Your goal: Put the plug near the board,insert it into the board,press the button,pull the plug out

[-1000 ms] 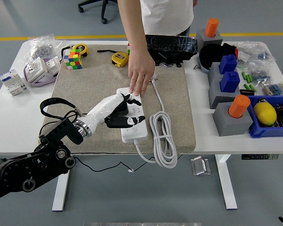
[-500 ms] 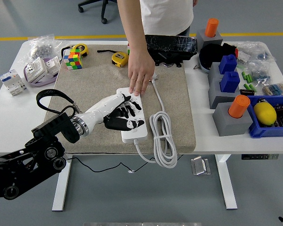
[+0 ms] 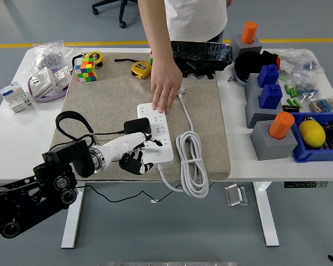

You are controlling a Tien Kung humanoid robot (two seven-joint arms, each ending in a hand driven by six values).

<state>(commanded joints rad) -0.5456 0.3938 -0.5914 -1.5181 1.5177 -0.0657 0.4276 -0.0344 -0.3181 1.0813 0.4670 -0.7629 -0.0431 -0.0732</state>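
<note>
One high head view looks forward and down over the white table (image 3: pixel 11 144).

White table (image 3: pixel 22 141), beige mat (image 3: pixel 116 100) centre, grey blocks (image 3: pixel 269 119) & blue bin (image 3: pixel 319 152) right, sockets (image 3: pixel 44 83) left

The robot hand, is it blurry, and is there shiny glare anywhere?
Head view: the left hand looks slightly soft at its fingertips, the power strip is sharp, light is even with faint shadows, and the black wrapped box, the metal wrist ring and the clear plastic bags show shiny glare.

No text, label, brand or number is legible. The small boxes (image 3: pixel 13 94) at the table's left edge carry print, but it is too small to read.
</note>
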